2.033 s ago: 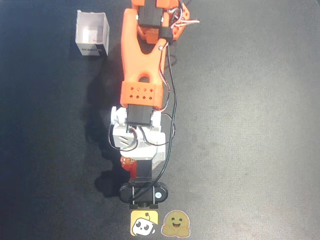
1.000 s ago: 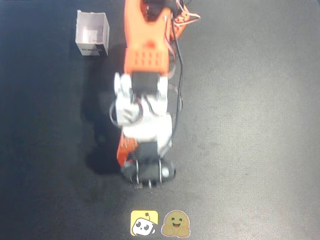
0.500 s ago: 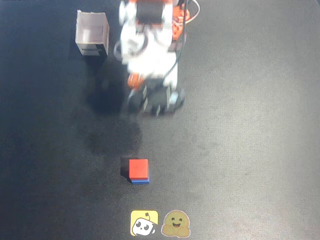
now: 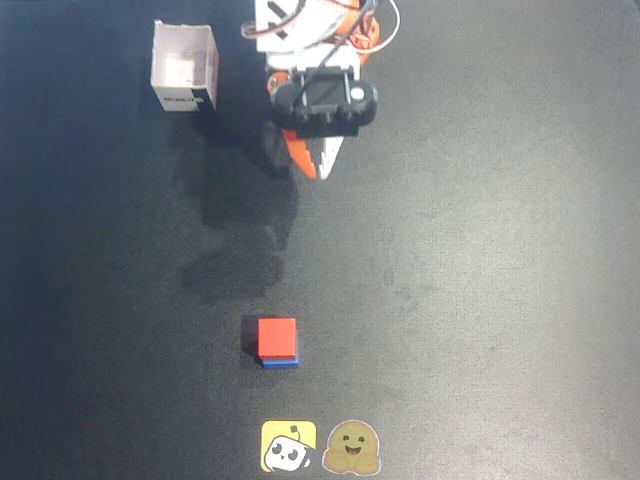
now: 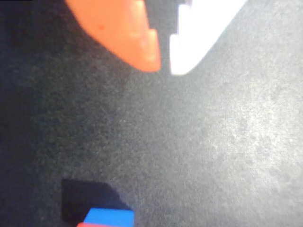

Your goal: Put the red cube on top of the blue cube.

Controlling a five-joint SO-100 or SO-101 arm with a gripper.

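The red cube (image 4: 277, 336) sits on top of the blue cube (image 4: 281, 362) on the black mat in the lower middle of the overhead view; only a thin blue strip shows under it. My gripper (image 4: 318, 165) is far from the stack, near the arm's base at the top, with nothing in it. In the wrist view the orange and white fingertips (image 5: 163, 66) stand almost together at the top edge. The blue cube (image 5: 111, 217) and a sliver of the red cube (image 5: 81, 225) show at the bottom edge.
A white open box (image 4: 185, 65) stands at the top left. Two stickers, a yellow one (image 4: 289, 446) and a brown one (image 4: 353, 448), lie at the front edge. The black mat (image 4: 480, 280) covers the table.
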